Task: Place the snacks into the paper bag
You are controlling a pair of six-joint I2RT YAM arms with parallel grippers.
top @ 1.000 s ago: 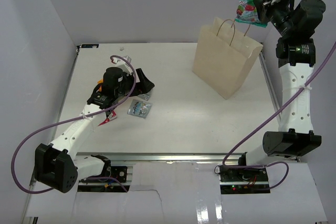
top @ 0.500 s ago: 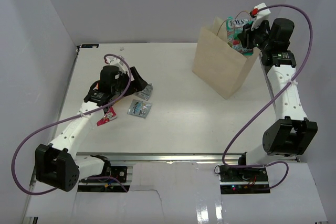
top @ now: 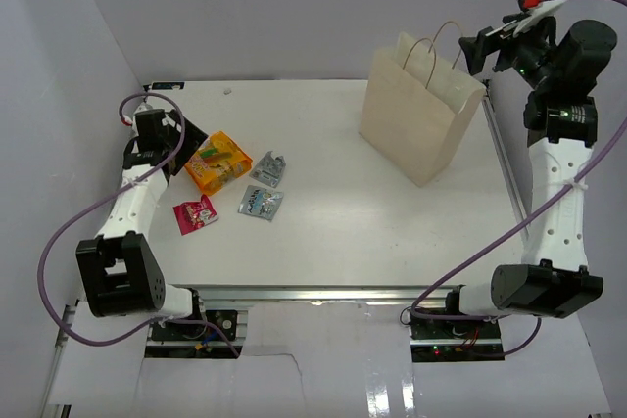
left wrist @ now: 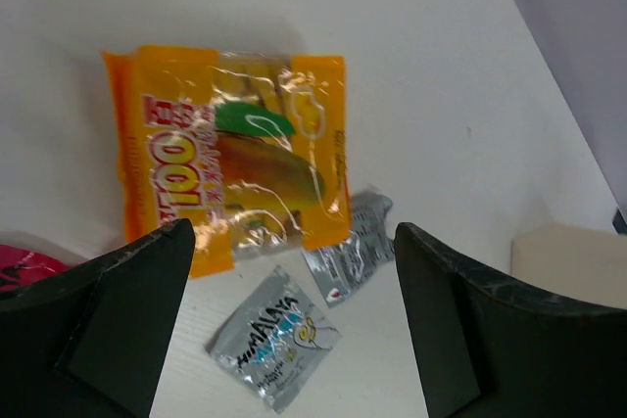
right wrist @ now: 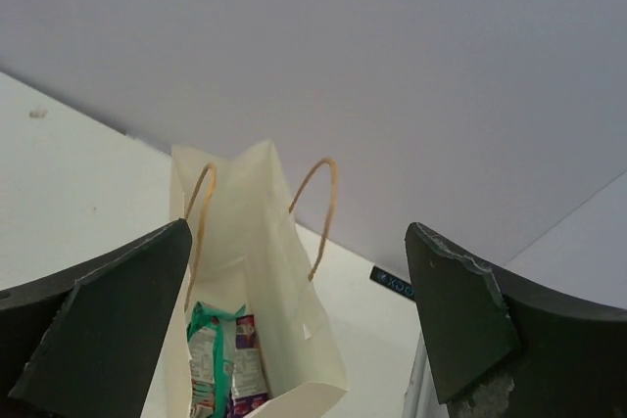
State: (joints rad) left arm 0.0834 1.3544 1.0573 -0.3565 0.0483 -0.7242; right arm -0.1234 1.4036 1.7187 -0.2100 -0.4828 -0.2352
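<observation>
The tan paper bag (top: 419, 116) stands upright at the back right, mouth open. My right gripper (top: 474, 49) hovers above its right rim, open and empty (right wrist: 299, 232). Inside the paper bag (right wrist: 279, 242) lie a green-white snack (right wrist: 209, 357) and a purple one (right wrist: 247, 354). My left gripper (top: 195, 135) is open at the far left, just left of the orange snack (top: 219, 161). In the left wrist view the open gripper (left wrist: 292, 234) looks down on the orange snack (left wrist: 230, 168) and two silver-blue packets (left wrist: 274, 338) (left wrist: 353, 247). A red-pink snack (top: 195, 213) lies nearer the front.
The two silver-blue packets (top: 269, 169) (top: 261, 203) lie right of the orange one. White walls close in the table (top: 333, 232) on the left, back and right. A metal rail (top: 323, 293) runs along the near edge between the arm bases.
My right gripper opened and let go of the green-white snack, which now lies in the bag, then rose. My left arm drew back to the left, uncovering the orange snack.
</observation>
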